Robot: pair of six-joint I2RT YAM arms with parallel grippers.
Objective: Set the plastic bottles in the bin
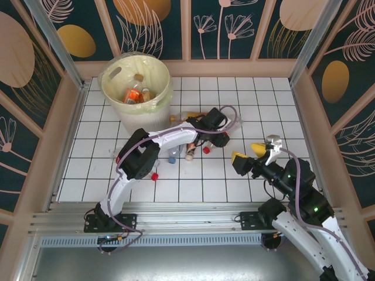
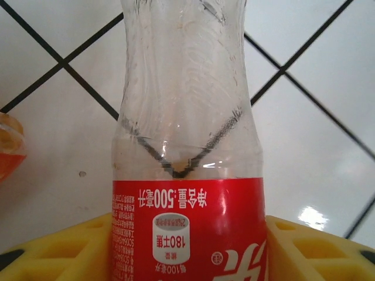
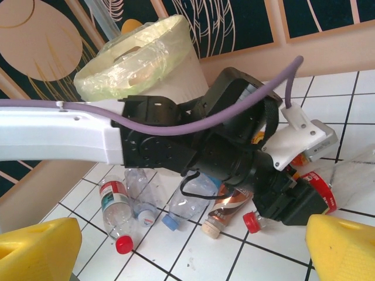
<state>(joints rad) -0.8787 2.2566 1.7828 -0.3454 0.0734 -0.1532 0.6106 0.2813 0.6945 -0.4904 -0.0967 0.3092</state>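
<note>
My left gripper (image 2: pixel 187 249) is shut on a clear plastic bottle with a red label (image 2: pixel 187 175); a yellow finger (image 2: pixel 58 252) presses each side of the label. That bottle lies on the white tiles, and its red cap (image 3: pixel 252 221) pokes out from under the left gripper (image 1: pixel 212 139). Beside it lie a brown-labelled bottle (image 3: pixel 225 205), a blue-capped one (image 3: pixel 187 202), a white-capped one (image 3: pixel 140 196) and a red-capped one (image 3: pixel 114 208). The cream bin (image 1: pixel 136 88) stands at the far left with bottles inside. My right gripper (image 1: pixel 249 153) hovers open to the right of the pile.
The left arm (image 3: pixel 70 137) stretches across in front of the bin (image 3: pixel 146 64). Another bottle (image 1: pixel 181 117) lies behind the left wrist, near the bin. An orange-labelled bottle (image 2: pixel 9 146) touches the left edge of the left wrist view. Patterned walls enclose the tiled floor.
</note>
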